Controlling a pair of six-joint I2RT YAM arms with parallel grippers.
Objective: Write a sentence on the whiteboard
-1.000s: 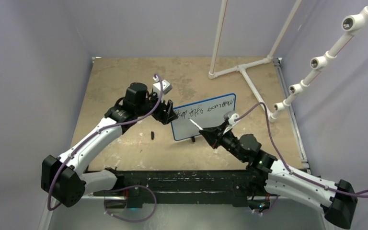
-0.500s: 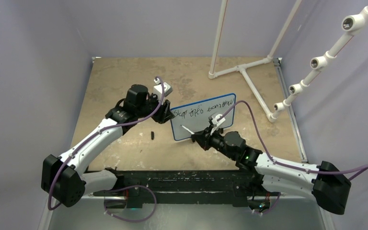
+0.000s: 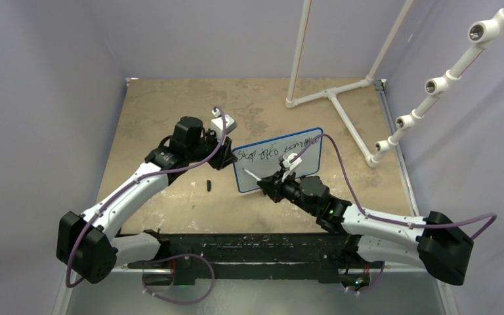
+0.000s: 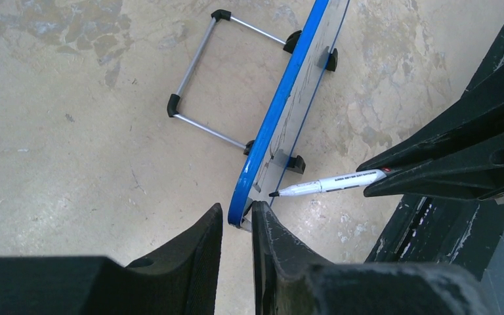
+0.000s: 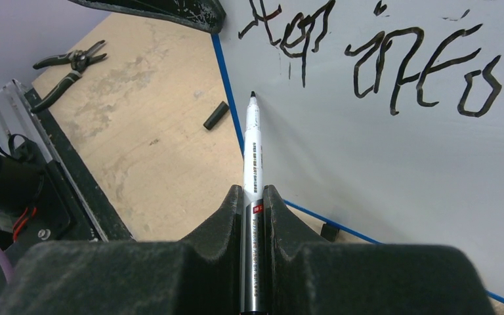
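From above, the tan, mottled table (image 3: 170, 111) sits between lavender walls (image 3: 46, 79), with a white pipe frame (image 3: 333, 95) at its far right; the whiteboard (image 3: 308, 161) stands near the middle, tilted back, the sentence (image 3: 269, 153) running along its upper part; the left arm reaches in from the left and its left gripper (image 3: 231, 159) meets the board's left edge; the right arm stretches low from the right, its right gripper (image 3: 267, 186) in front of the board's lower left with a marker (image 3: 254, 177) pointing up and left; a black marker cap (image 3: 208, 185) lies on bare table left of the board, and the table's far half is open.

At the left wrist, the left gripper (image 4: 236, 213) pinches the blue-rimmed corner of the whiteboard (image 4: 282, 98), one finger on each face; a wire stand (image 4: 200, 79) props the board from behind; the marker (image 4: 331, 183) points at the board's front face, near the corner.

At the right wrist, the right gripper (image 5: 254, 193) is clamped on the marker (image 5: 252, 151); its tip is at the whiteboard (image 5: 400, 170) just inside the left rim, below the sentence (image 5: 380, 59), though whether it touches is unclear; the marker cap (image 5: 215, 115) and pliers (image 5: 69, 69) lie on the table (image 5: 151, 164) to the left.
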